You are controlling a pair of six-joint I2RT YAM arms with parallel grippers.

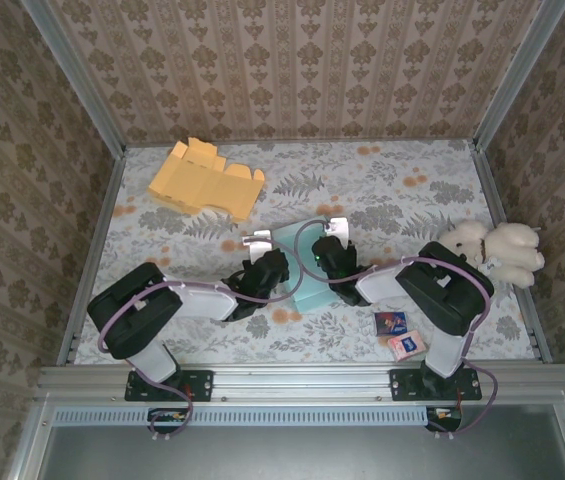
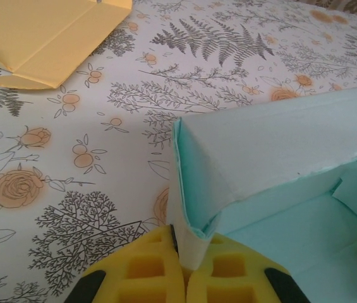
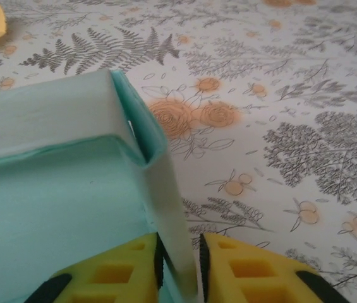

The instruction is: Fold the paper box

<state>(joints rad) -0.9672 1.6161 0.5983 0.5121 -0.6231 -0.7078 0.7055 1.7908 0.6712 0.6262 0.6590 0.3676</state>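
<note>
Teal paper box [image 1: 310,292] stands centred, half-formed: left gripper [image 2: 181,262] clamps its 9 o'clock wall, right gripper [image 3: 179,265] sits narrow about the 3 o'clock wall (grip uncertain), so uneven pull may tear a corner.

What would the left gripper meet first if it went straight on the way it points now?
The left gripper pinches the teal box wall, so that folded corner lies directly ahead; beyond it, probably bare tablecloth.

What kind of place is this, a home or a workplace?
Probably a lab test cell, not a home: aluminium frame posts hold wallpapered panels around a table, with the left arm and right arm bolted at its edge.
</note>
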